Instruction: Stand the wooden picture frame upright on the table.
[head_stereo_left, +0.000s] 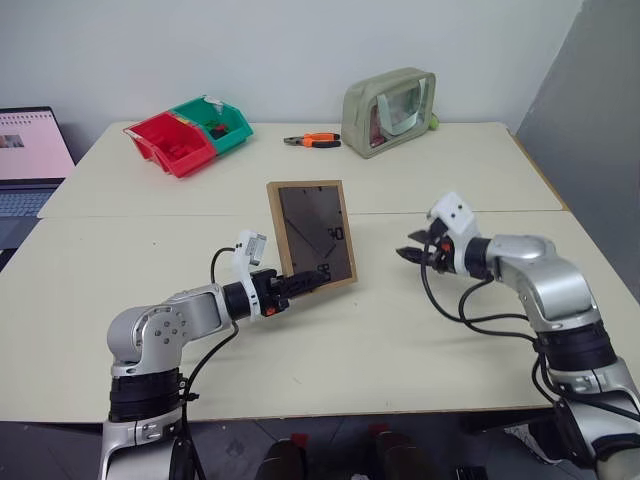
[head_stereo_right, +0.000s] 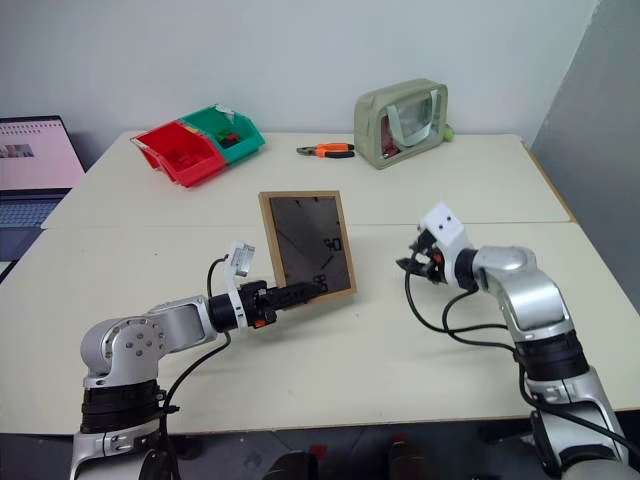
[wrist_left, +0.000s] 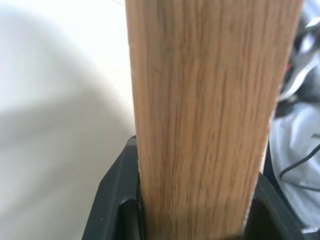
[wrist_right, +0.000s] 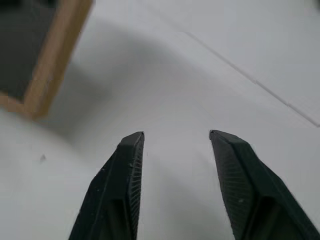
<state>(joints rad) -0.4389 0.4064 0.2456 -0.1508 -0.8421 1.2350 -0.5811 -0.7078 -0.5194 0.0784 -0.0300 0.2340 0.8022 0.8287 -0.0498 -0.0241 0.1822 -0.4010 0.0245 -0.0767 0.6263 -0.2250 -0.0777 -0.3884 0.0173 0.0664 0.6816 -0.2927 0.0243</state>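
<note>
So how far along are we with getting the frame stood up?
Done: the wooden picture frame is raised, back panel toward the camera. In hand: the left gripper pinches its left edge, while the right gripper is open and apart from it. Left: rest it on its stand on the table, then release.

Lab or workshop: parts bins (head_stereo_left: 188, 135), pliers (head_stereo_left: 312, 141), laptop (head_stereo_left: 30, 160) on table (head_stereo_left: 420, 340).

Left arm reaches forward low over the table (head_stereo_left: 400, 330), forearm pointing toward 2 o'clock. Left gripper (head_stereo_left: 300, 284) clamped on the left edge of the wooden picture frame (head_stereo_left: 312, 232), one finger on each face. Right arm bent in from 4 o'clock, right gripper (head_stereo_left: 412, 255) pointing toward 9 o'clock, fingers (wrist_right: 125, 170) parted, empty, off the frame.
</note>
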